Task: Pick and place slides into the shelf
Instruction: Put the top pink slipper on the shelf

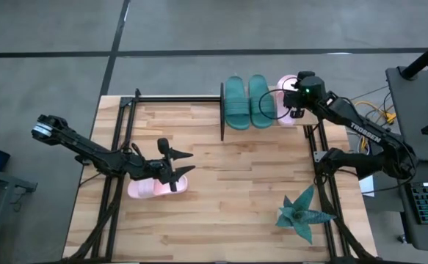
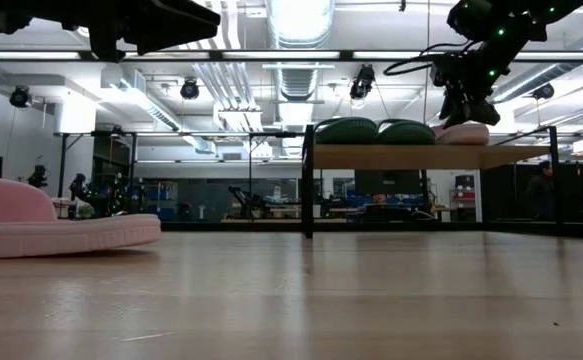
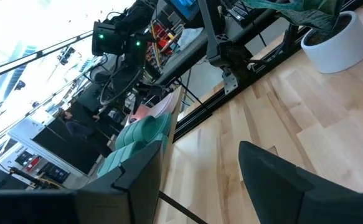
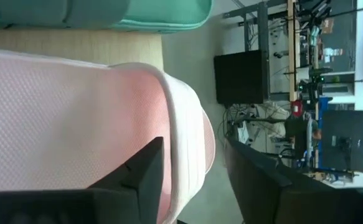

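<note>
Two teal slides [image 1: 247,103] lie side by side on the shelf [image 2: 421,156], with a pink slide [image 1: 285,83] to their right, sole down on the board. My right gripper [image 4: 193,143] hangs open over that pink slide. One finger is above its footbed [image 4: 75,124] and the other is outside the rim at its far end. A second pink slide [image 2: 51,225] rests on its sole on the table at the near left. My left gripper [image 1: 184,163] hovers above it, level and open, with nothing between its fingers [image 3: 197,149]. My right gripper comes slanting down from the table's right, its fingers astride the rim at the pink slide's far end. Floor shows between the outer finger [image 4: 256,174] and the rim. Whether the inner finger [image 4: 141,177] touches the footbed I cannot tell. The slide lies flat on the shelf board.
A teal spiky plant [image 1: 305,213] in a white pot [image 3: 337,37] stands at the near right. Black frame rails [image 1: 118,147] run along the table's left and right sides. Bare tabletop [image 1: 250,183] lies between the shelf and the near edge.
</note>
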Motion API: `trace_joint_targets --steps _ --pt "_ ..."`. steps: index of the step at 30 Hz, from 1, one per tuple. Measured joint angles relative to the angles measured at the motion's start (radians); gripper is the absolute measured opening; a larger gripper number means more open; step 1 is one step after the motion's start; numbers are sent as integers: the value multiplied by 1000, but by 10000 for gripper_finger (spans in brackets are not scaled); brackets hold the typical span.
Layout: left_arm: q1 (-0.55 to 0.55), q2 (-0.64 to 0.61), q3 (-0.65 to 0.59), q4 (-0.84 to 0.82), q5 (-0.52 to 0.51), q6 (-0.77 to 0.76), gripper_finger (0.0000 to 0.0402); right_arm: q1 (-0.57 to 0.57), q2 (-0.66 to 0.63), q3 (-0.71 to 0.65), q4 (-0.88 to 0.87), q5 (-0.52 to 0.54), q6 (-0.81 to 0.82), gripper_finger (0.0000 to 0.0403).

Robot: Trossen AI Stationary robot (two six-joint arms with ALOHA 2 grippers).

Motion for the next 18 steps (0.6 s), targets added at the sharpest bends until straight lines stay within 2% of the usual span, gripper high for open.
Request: trace_joint_targets --steps 7,10,18 --pt "0 0 0 0 0 0 196 0 -14 0 -19 -34 58 171" --pt "0 0 0 0 0 0 196 8 -12 0 -30 -76 54 163" --pt "0 0 0 0 0 0 196 42 9 0 -19 -77 21 139"
